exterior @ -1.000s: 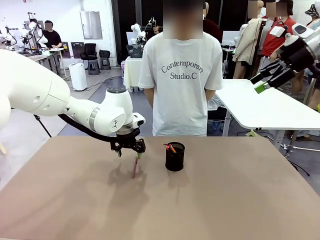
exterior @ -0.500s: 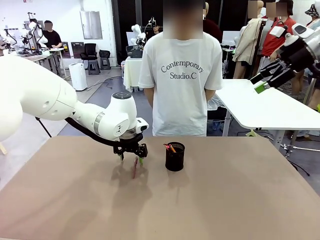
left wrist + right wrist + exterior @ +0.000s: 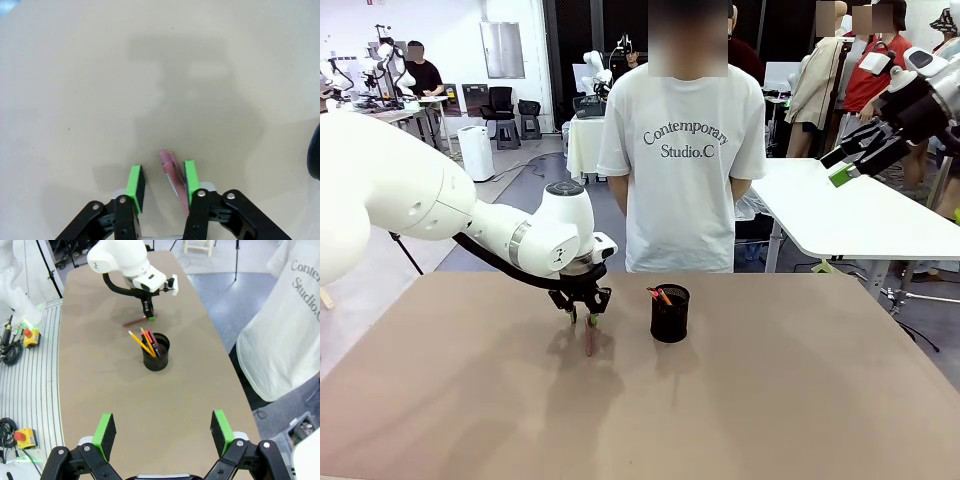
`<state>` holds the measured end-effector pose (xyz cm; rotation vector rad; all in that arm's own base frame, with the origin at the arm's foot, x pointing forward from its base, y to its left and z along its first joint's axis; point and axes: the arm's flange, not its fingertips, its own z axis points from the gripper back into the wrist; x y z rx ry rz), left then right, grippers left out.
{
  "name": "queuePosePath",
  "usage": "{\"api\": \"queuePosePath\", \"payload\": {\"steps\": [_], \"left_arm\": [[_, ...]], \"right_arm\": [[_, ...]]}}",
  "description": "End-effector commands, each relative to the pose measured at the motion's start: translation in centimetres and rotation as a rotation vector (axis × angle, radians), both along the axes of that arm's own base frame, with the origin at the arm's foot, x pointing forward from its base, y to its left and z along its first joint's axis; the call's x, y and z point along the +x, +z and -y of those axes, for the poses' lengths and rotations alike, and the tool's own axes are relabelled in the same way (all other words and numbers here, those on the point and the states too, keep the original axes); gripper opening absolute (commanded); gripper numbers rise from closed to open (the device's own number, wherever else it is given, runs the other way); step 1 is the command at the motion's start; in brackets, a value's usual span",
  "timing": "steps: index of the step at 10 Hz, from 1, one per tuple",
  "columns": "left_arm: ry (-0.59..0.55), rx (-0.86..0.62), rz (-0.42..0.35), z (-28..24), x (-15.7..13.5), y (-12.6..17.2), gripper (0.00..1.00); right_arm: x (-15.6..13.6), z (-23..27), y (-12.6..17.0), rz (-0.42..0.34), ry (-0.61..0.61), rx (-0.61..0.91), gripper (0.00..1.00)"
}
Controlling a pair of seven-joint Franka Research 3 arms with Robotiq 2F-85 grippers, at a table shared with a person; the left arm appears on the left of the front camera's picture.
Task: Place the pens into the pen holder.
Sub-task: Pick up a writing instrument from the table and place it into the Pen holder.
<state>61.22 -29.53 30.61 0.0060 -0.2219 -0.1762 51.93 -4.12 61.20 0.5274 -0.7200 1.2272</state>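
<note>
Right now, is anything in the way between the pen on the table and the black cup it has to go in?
No, nothing visible. The reddish pen lies on bare table, with the left gripper down around it. The pen holder stands a short way to the side, with open tabletop between them.

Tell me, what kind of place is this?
Probably a robotics lab: a white robot arm works at a brown table, more robot arms stand on tables behind, and red emergency-stop buttons sit alongside.

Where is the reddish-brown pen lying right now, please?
In the front view, the reddish-brown pen lies flat on the table, left of the pen holder, its far end between the left gripper's fingers.
</note>
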Motion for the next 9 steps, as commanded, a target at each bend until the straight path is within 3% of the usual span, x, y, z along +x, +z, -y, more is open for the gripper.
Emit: {"api": "queuePosePath", "payload": {"steps": [1,6,9], "left_arm": [[0.035,0.028,-0.004,0.0,0.1,-0.6,0.0],[0.059,0.021,-0.013,0.4,-0.4,-0.4,0.0],[0.073,-0.04,0.01,0.2,-1.2,2.2,0.0]], "right_arm": [[-0.1,0.0,0.1,-0.002,-0.005,0.001,1.0],[-0.1,0.0,0.1,-0.002,-0.005,0.001,1.0],[-0.1,0.0,0.1,-0.002,-0.005,0.001,1.0]]}}
